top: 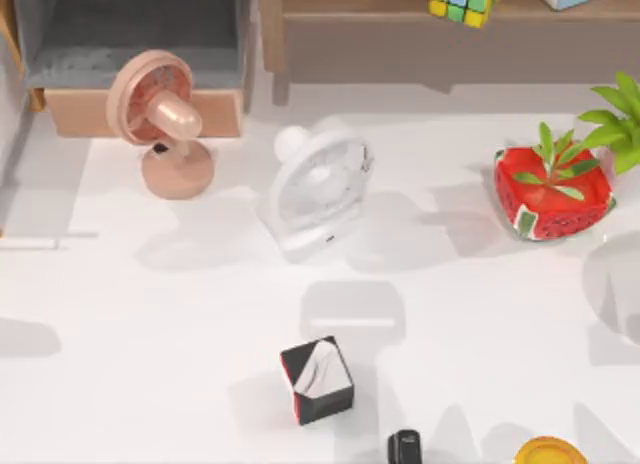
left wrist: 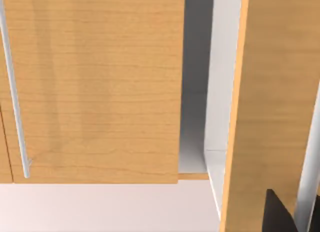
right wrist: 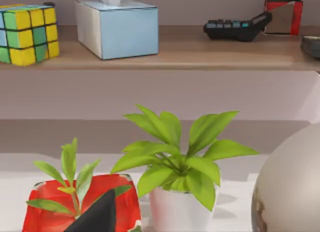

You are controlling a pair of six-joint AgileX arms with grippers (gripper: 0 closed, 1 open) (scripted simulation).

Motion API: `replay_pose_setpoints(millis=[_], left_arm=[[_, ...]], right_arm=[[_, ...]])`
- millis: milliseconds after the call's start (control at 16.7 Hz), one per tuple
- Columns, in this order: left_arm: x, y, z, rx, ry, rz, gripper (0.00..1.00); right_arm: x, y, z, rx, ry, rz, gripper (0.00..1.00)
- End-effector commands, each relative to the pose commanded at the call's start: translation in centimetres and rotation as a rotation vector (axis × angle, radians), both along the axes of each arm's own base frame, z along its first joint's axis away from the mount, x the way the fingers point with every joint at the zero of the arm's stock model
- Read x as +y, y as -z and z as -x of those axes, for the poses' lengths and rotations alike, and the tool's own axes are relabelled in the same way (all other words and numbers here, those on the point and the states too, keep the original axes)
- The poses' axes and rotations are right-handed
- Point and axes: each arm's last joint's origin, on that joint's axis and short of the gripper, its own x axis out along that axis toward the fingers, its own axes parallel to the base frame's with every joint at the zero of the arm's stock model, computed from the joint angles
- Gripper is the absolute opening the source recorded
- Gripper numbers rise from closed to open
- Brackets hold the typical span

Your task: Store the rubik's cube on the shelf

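Sitting on the shelf (top: 400, 6) at the upper right of the top view, the rubik's cube (top: 462, 1) rests upright beside a blue tissue box (right wrist: 120, 28), touching neither gripper. The storing step looks complete; what remains is likely pulling both arms clear. Whether either gripper's fingers are spread or pressed together cannot be told. A black cube (top: 317, 380) stays on the table (top: 150, 384).

White table (top: 150, 364), light wood cabinet (top: 130, 34)
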Motion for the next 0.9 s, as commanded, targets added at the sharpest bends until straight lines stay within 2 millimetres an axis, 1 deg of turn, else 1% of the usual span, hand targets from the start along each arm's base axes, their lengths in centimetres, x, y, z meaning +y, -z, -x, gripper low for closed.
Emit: replay_pose_setpoints(millis=[300, 360, 480, 600, 900], left_arm=[[0.0, 0.0, 0.0, 0.0, 0.0, 0.0, 0.0], [0.0, 0.4, 0.1, 0.016, -0.002, 0.016, 0.0], [0.0, 0.4, -0.4, 0.015, 0.004, 0.015, 0.0], [0.1, 0.4, -1.6, 0.016, 0.001, 0.018, 0.0], [0.0, 0.4, -5.6, 0.015, -0.002, 0.016, 0.0]], right_arm=[[0.0, 0.0, 0.0, 0.0, 0.0, 0.0, 1.0], [0.0, 0.0, 0.0, 0.0, 0.0, 0.0, 1.0], [0.0, 0.0, 0.0, 0.0, 0.0, 0.0, 1.0], [0.0, 0.0, 0.0, 0.0, 0.0, 0.0, 1.0], [0.0, 0.0, 0.0, 0.0, 0.0, 0.0, 1.0]])
